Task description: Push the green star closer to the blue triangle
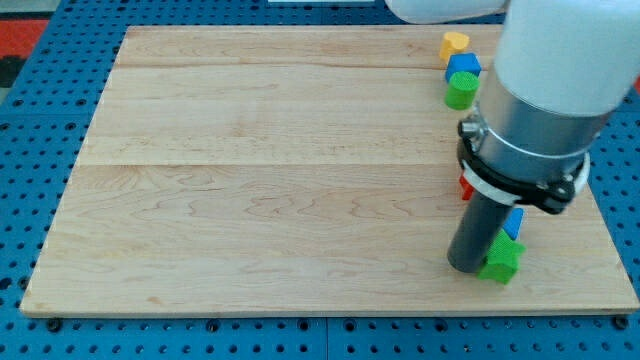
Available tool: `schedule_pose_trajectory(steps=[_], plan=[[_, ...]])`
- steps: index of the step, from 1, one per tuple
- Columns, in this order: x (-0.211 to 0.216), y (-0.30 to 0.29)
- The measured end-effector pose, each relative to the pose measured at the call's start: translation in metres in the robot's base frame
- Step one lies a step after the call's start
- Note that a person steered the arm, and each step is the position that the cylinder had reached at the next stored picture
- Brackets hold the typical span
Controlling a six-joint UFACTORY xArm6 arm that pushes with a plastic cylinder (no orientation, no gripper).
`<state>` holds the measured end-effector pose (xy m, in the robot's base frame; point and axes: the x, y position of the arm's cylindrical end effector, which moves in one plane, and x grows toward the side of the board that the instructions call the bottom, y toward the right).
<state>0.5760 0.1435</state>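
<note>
The green star [501, 261] lies near the view's bottom right of the wooden board [270, 170]. The blue triangle [515, 222] shows as a sliver just above it, mostly hidden behind my arm; the two look to be touching or nearly so. My tip [466, 266] rests on the board right against the star's left side. The arm's large grey and white body [545, 90] covers the area above them.
A red block [465, 187] peeks out at the left of the arm. Along the view's top right stand a yellow block [455, 42], a blue block [463, 65] and a green cylinder [460, 92], close together. The board's right edge is near.
</note>
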Motion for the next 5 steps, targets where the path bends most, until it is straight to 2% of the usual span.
schedule_pose_trajectory(steps=[3, 5], plan=[[0.042, 0.020], [0.032, 0.070]])
